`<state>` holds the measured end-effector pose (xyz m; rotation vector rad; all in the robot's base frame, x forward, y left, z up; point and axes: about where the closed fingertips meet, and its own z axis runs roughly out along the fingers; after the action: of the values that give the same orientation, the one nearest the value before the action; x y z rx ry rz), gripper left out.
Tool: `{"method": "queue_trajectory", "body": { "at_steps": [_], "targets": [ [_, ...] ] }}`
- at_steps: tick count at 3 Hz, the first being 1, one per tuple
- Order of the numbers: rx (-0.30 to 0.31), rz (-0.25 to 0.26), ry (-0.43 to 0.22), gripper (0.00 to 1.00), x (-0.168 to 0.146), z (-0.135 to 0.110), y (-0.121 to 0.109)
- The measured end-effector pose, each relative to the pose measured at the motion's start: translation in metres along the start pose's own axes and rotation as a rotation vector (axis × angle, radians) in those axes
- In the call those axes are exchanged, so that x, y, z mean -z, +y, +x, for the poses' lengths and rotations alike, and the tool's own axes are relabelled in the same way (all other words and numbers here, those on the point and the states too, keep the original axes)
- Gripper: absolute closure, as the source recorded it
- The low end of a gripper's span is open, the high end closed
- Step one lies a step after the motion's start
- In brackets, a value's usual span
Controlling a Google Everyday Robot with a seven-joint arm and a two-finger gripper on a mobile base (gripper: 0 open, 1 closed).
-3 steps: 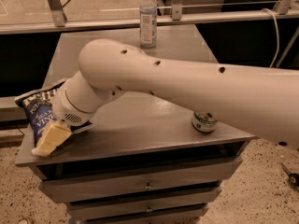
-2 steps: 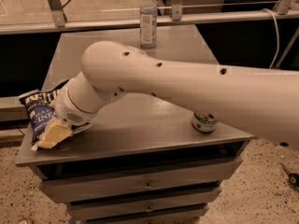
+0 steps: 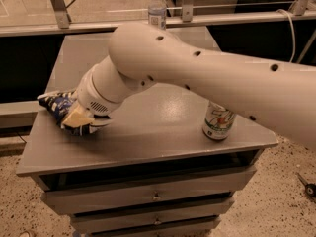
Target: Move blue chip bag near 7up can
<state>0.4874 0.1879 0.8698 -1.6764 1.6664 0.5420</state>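
Observation:
The blue chip bag [image 3: 55, 104] is a dark navy crinkly bag at the left side of the grey table top [image 3: 148, 132]. My gripper [image 3: 78, 119] is at the bag's right end, with a pale finger [image 3: 75, 118] pressed over it; it is shut on the bag. The bag's right part is hidden under the gripper and wrist. The 7up can [image 3: 217, 122] stands upright near the table's front right corner, its top hidden behind my white arm [image 3: 207, 78]. The bag is far left of the can.
A clear plastic bottle [image 3: 157, 9] stands at the back edge of the table, behind my arm. The table is a cabinet with drawers [image 3: 155, 196] below. A metal rail [image 3: 98, 26] runs behind it. The floor is speckled.
My gripper has moved right and slightly back with the chip bag, from the table's left edge further onto the top. The can and bottle have not moved.

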Motion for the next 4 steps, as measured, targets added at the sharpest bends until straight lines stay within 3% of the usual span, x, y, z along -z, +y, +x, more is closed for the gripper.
{"method": "queue_trajectory", "body": {
  "at_steps": [1, 3, 4],
  "targets": [
    [-0.007, 0.091, 0.007, 1.00, 0.055, 0.013, -0.042],
    [0.019, 0.092, 0.003, 1.00, 0.053, 0.003, -0.033],
    [0.002, 0.179, 0.043, 1.00, 0.069, 0.025, -0.055]
  ]
}}
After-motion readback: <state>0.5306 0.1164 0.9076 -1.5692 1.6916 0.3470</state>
